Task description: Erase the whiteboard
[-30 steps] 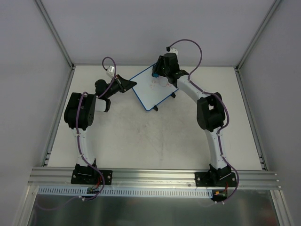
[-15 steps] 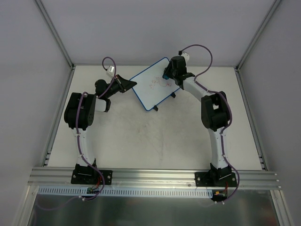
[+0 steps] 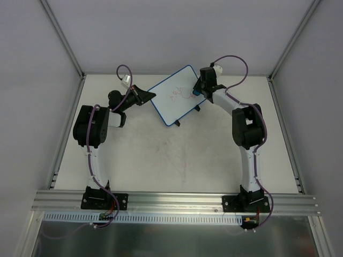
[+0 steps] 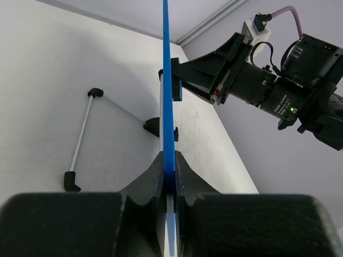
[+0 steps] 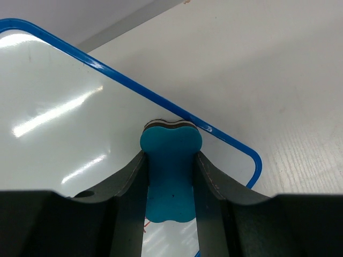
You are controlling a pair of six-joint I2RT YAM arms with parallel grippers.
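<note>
Top external view, nearest first: both arm bases sit at the near edge of the table, and each arm reaches away from you toward the far side. Your left gripper is clamped on the left edge of the whiteboard. The board stands on the far half of the table, turned at an angle so one rounded corner points back toward you. Two small black feet show under its near right edge. Faint red scribbles mark the white face near its middle.

Your right gripper is at the board's right edge, closed around a small blue eraser.

Left wrist view: the fingers pinch the thin blue frame, and the whiteboard runs away from the camera edge-on, a straight blue line. Its thin wire stand with black tips rests on the table to the left. Farther along, the eraser touches the board's right face, with the right arm's black body behind it.

Right wrist view: the gripper holds the eraser between both fingers — teal foam with a dark pad layer at its tip. The tip lies against the whiteboard just inside the blue frame, near a rounded corner. Beyond the frame you see pale table.
</note>
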